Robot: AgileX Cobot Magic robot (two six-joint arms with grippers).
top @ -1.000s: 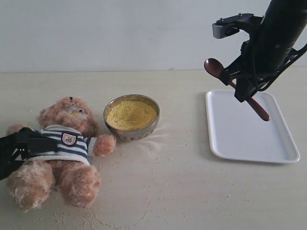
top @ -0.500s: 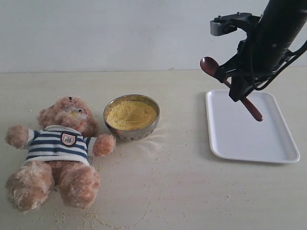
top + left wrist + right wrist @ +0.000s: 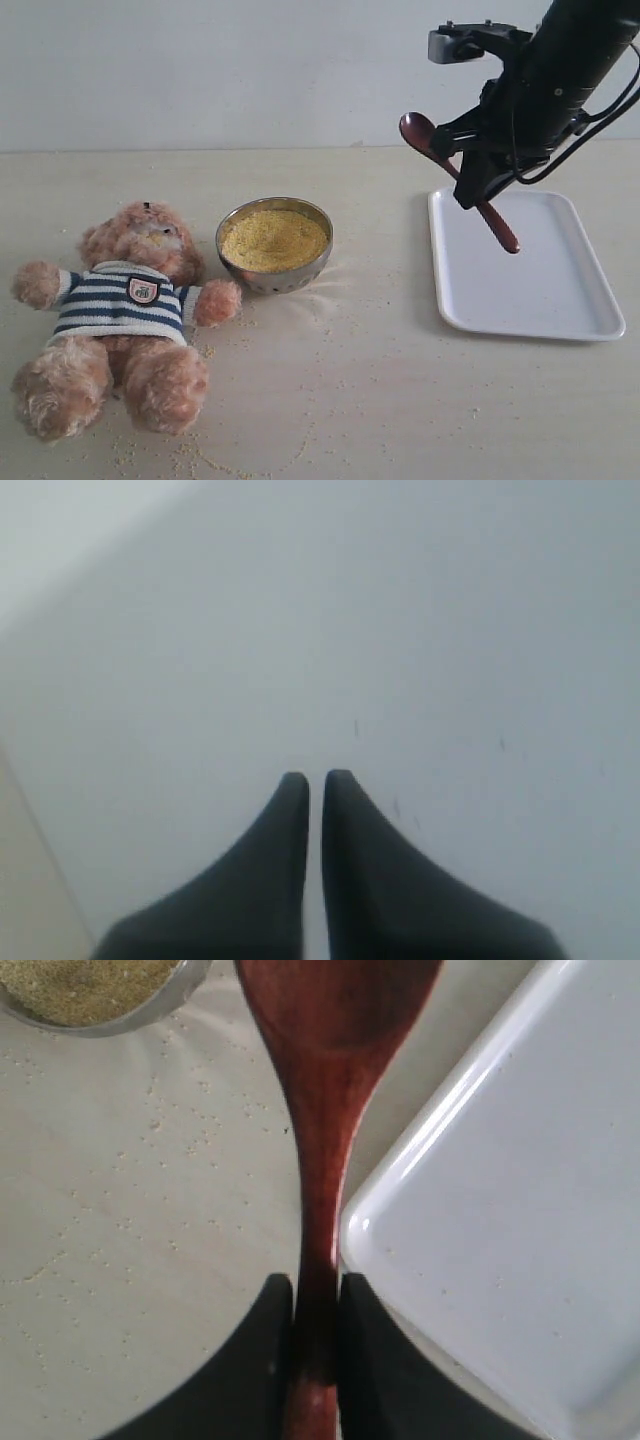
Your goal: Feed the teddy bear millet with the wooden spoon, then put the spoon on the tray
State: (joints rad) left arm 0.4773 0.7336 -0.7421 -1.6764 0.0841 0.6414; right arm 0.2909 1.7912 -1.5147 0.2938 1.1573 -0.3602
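Note:
The teddy bear [image 3: 120,310] lies on its back at the left of the table. To its right stands the metal bowl [image 3: 274,245] heaped with millet [image 3: 273,239] [image 3: 90,982]. My right gripper [image 3: 470,178] [image 3: 316,1282] hangs in the air over the left edge of the white tray [image 3: 520,270] [image 3: 520,1220], shut on the handle of the wooden spoon [image 3: 455,172] [image 3: 325,1110]. The spoon's oval bowl points up and left, its handle end down toward the tray. My left gripper [image 3: 315,777] is shut on nothing, facing a blank wall, and is out of the exterior view.
Stray millet grains [image 3: 200,455] lie scattered over the table in front of the bear and around the bowl. A pale wall [image 3: 200,70] closes off the back of the table.
The left arm has withdrawn from the bear's arm out of the exterior view, and its gripper has shut. The right gripper has carried the spoon a little to the left.

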